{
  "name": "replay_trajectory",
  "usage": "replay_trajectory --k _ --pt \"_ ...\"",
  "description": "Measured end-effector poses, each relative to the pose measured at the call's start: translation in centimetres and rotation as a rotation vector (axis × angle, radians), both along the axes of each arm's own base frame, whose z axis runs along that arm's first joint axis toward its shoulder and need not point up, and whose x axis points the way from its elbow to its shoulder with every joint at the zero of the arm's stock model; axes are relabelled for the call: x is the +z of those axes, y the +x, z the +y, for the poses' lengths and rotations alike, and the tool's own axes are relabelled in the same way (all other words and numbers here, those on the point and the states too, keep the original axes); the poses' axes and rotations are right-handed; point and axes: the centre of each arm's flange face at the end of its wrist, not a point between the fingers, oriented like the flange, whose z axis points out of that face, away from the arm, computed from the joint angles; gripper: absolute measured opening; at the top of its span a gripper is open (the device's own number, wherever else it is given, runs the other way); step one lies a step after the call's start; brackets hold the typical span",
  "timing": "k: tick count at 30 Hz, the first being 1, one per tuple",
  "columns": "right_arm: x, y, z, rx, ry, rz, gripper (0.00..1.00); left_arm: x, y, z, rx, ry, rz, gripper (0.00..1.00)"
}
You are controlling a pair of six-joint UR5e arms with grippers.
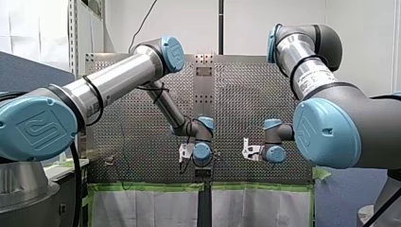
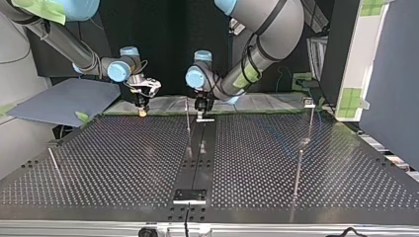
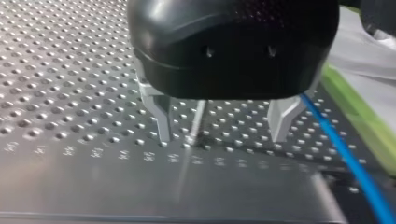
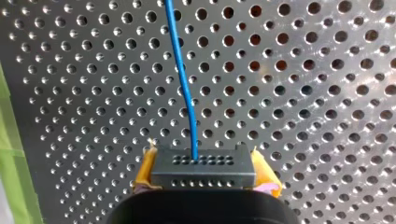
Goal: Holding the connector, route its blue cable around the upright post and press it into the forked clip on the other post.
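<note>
Top view, nearest first: a small dark plate [image 2: 189,196] lies at the near edge of the perforated table [image 2: 123,163]. The right post [image 2: 297,173] stands upright beyond it on the right, and the left post [image 2: 53,160] stands out on the left. Farther in, by the table's centre seam, is the slim middle post [image 2: 188,123]. At the far edge my left gripper [image 2: 201,112] hangs low just right of the middle post, and my right gripper [image 2: 143,110] hangs to its left, the two well apart.

Left wrist view: my left gripper's metal fingers [image 3: 161,121] stand apart over the table, and a thin post shows ahead in the gap between them. The blue cable [image 3: 336,140] runs past just beside one finger.

Right wrist view: my right gripper's yellow pads [image 4: 145,170] are clamped on the dark connector [image 4: 203,168], one on each side. The cable leaves the connector's far face and runs away across the table.
</note>
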Motion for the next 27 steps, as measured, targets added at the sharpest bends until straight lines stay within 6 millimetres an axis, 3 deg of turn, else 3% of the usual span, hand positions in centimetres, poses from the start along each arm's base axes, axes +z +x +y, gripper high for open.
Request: replay_trajectory --k 5,12,27 --pt "0.0 0.0 0.0 0.0 0.001 0.001 0.0 1.2 1.1 -0.6 -0.011 -0.01 -0.018 1.0" --pt "-0.1 0.0 0.1 0.0 0.002 0.002 0.0 1.2 1.2 -0.5 -0.011 -0.003 -0.007 1.0" --pt "-0.1 0.0 0.1 0.001 0.001 0.002 0.0 -1.4 0.8 2.4 0.009 0.024 0.03 1.0"
